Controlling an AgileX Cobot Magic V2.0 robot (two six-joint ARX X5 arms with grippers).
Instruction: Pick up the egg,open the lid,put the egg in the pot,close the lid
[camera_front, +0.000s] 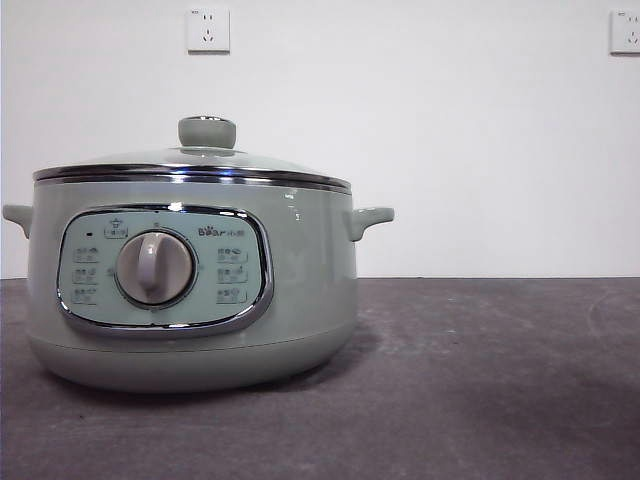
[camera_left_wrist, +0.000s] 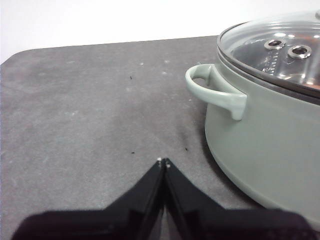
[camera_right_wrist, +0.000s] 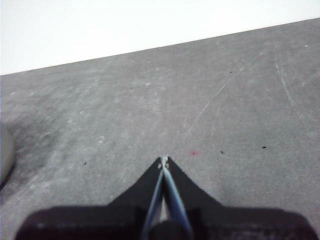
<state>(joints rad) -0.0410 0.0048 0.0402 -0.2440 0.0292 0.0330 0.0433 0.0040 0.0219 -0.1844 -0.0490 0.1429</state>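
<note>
The pot (camera_front: 190, 290) stood upright, dial forward, the lid (camera_front: 195, 160) on; left fingers (camera_left_wrist: 163, 162) closed empty beside its handle, right fingers (camera_right_wrist: 164, 161) closed, apart.

A dark grey, matte table surface (camera_front: 500, 380), scuffed with pale scratches and dusty specks, fills the lower part of every view. Behind it rises a plain white wall (camera_front: 450, 150), meeting the tabletop in a straight level line. Two white rectangular wall sockets are mounted high on that wall, one (camera_front: 208, 29) toward the left and one (camera_front: 625, 31) cut by the right edge.
</note>
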